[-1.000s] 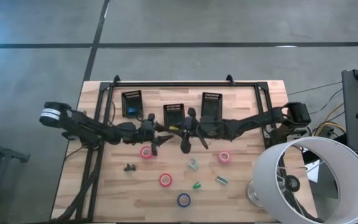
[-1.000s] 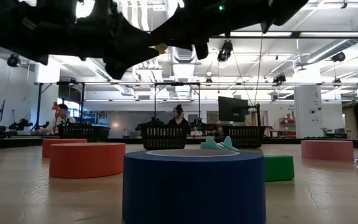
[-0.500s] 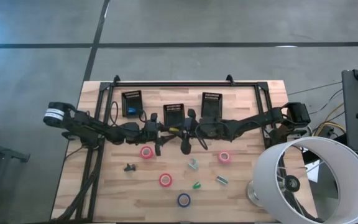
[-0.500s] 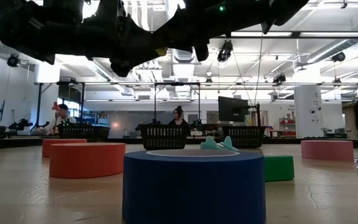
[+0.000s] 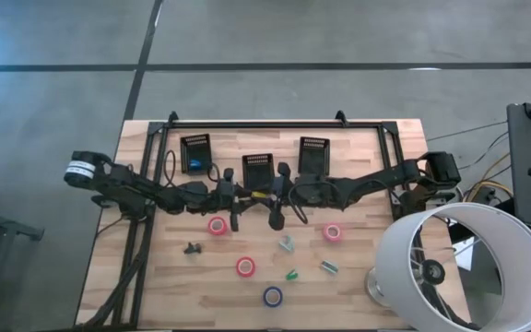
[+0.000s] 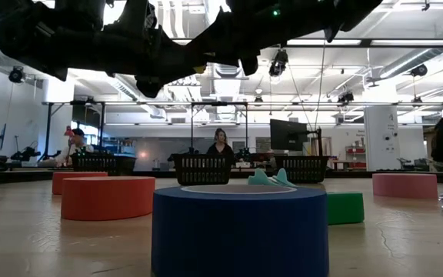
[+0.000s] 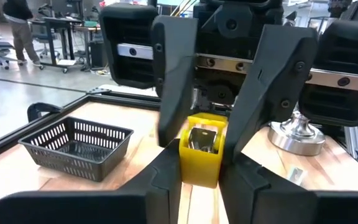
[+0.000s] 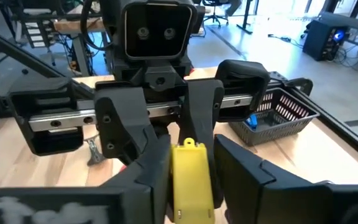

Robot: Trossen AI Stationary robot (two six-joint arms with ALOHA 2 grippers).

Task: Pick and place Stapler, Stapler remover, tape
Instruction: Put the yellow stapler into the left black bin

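Handover mid-air: left claw (image 5: pixel 234 214) and right claw (image 5: pixel 275 214) face each other, left clenched on small yellow plastic stapler (image 7: pixel 201 149), right opening to let go, just in front of middle black mesh basket (image 5: pixel 258 168). Tape rolls (image 5: pixel 217 225) lie on wooden counter (image 5: pixel 367 157) in front of that basket.

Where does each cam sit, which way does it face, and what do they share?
High: overhead, straight down on the table; both arms meet mid-table.
Low: table height, behind the blue tape, facing the room; arms overhead.
Left wrist: faces the right gripper, left gripping the yellow stapler, right releasing it.
Right wrist: faces the left gripper, same stapler.
Shared: both wrist views show the stapler; high and low share the blue tape.
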